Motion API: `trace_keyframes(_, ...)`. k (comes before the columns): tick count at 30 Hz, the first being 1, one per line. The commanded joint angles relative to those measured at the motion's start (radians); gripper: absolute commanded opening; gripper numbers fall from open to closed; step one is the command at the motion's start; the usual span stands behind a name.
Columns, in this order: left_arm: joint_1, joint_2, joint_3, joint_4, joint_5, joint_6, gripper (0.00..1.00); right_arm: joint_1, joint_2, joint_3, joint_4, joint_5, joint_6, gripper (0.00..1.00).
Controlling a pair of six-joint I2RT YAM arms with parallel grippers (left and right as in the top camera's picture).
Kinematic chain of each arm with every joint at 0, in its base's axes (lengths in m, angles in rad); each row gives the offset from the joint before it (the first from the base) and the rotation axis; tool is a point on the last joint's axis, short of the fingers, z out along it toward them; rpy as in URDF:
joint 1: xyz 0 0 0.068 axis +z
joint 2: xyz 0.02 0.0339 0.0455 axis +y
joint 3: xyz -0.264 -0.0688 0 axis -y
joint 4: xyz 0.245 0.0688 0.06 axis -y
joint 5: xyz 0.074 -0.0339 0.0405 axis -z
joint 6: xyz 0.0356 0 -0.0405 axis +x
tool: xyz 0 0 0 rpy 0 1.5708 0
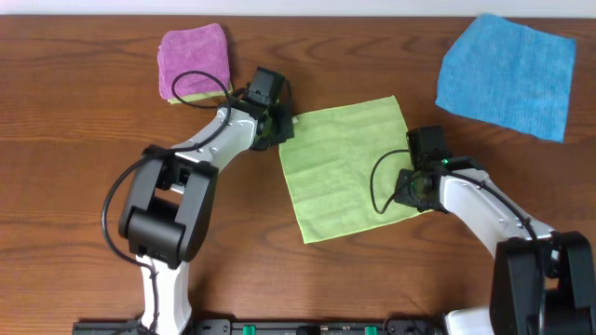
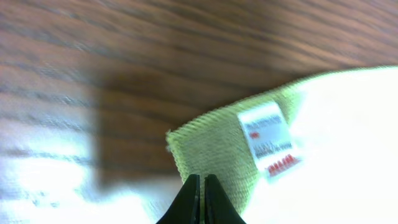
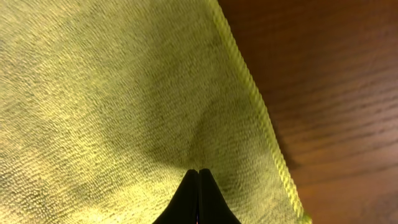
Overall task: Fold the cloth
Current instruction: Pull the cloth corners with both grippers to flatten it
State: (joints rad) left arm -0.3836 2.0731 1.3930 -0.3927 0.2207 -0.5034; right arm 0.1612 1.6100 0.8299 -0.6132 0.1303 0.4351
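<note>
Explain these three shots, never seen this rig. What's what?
Two robot arms work at a wooden table. The wide picture looks down from above. The two close-ups come from a camera on each wrist, so each shows its own claw. On the table lie a lime cloth, a blue cloth and a folded pinkish-purple cloth. The left claw is closed at the lime cloth's corner by the white tag. The right claw is closed near the opposite corner, where the fabric puckers. Both seem to pinch it.
</note>
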Motion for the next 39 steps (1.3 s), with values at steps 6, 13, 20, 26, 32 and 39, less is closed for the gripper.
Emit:
trace_keyframes(6, -0.006, -0.103, 0.028, -0.037, -0.172, 0.068, 0.06, 0.005, -0.002, -0.007, 0.001, 0.012, -0.04, 0.02)
trace_keyframes(13, -0.009, -0.133, 0.037, -0.049, -0.082, 0.097, 0.06, 0.005, -0.002, -0.008, -0.001, 0.013, -0.04, 0.02)
trace_keyframes(20, -0.105, -0.123, 0.034, -0.067, -0.041, 0.016, 0.06, 0.005, -0.002, -0.052, 0.149, 0.007, -0.16, 0.02)
trace_keyframes(26, -0.17, -0.055, 0.034, -0.07, -0.124, 0.008, 0.06, 0.003, -0.002, -0.083, 0.187, -0.015, -0.225, 0.02)
trace_keyframes(32, -0.167, 0.001, 0.034, -0.068, -0.127, 0.003, 0.06, 0.001, -0.002, -0.092, 0.19, -0.014, -0.258, 0.02)
trace_keyframes(39, -0.169, 0.068, 0.034, -0.068, -0.125, -0.021, 0.06, 0.001, -0.002, -0.093, 0.178, -0.015, -0.306, 0.02)
